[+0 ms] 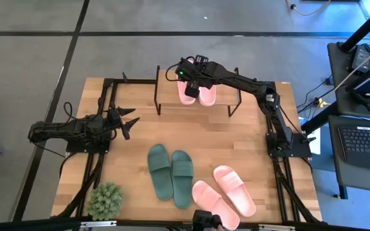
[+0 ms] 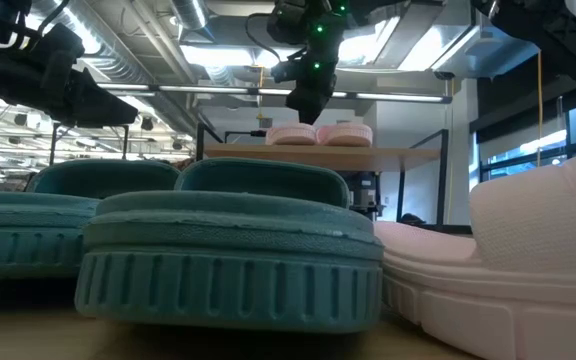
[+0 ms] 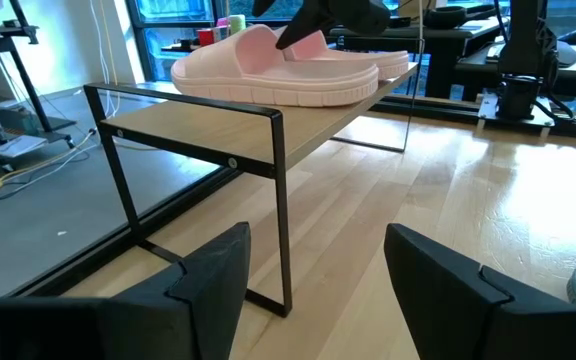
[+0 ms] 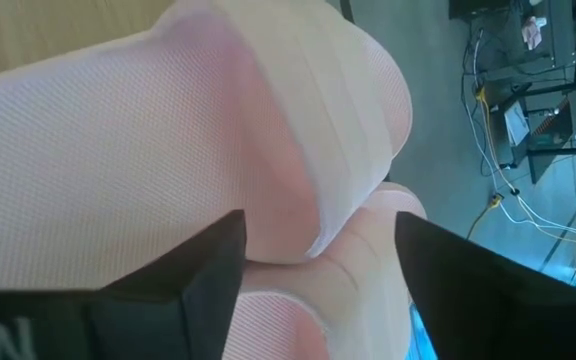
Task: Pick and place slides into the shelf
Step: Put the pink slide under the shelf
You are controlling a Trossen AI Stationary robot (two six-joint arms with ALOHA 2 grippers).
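Green slides (image 2: pixel 228 255) (2), foreground.

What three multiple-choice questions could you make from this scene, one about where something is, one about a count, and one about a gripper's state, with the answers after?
1. Where do the two pink slides nearest the right gripper lie?
A. on the shelf's top board
B. beside the plant
C. on the floor

2. How many dark green slides lie on the table?
A. none
B. two
C. four

3. How is the left gripper?
A. shut on a slide
B. open, holding nothing
C. out of sight

Answers: 1 A, they rest side by side on the board. 2 B, a pair lies mid-table. 3 B, its fingers stand apart with nothing between.
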